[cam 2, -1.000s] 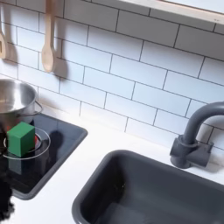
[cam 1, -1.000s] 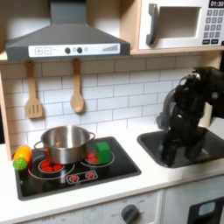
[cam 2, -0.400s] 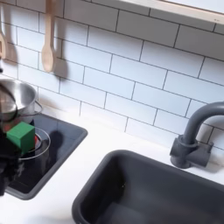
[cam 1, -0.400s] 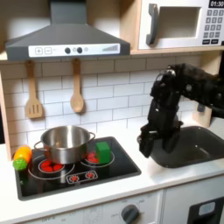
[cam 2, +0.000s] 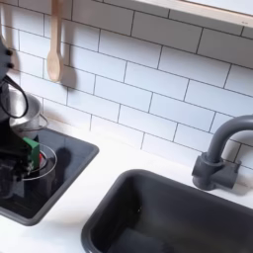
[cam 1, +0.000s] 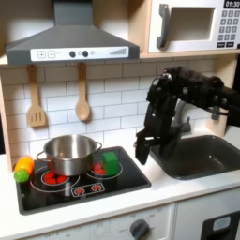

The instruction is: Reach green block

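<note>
The green block (cam 1: 111,163) is a small bright cube standing on the stove's right burner, just right of the steel pot (cam 1: 68,153). In the first exterior view my gripper (cam 1: 142,152) hangs fully open, a little to the block's right and slightly above the stove's right edge, apart from the block. In the second exterior view the dark gripper (cam 2: 17,158) reaches in from the left edge and covers part of the green block (cam 2: 33,152). Nothing is held between the fingers.
A green-and-orange toy vegetable (cam 1: 22,169) lies at the black stove's (cam 1: 89,187) left edge. The dark sink (cam 1: 202,155) with its faucet (cam 2: 221,148) lies to the right. Two wooden utensils (cam 1: 82,103) hang on the tiled wall; the hood and microwave (cam 1: 192,23) sit above.
The arm has swung from over the sink leftward to the stove's right edge. In the second exterior view the gripper has come in front of the block. The block has not moved.
</note>
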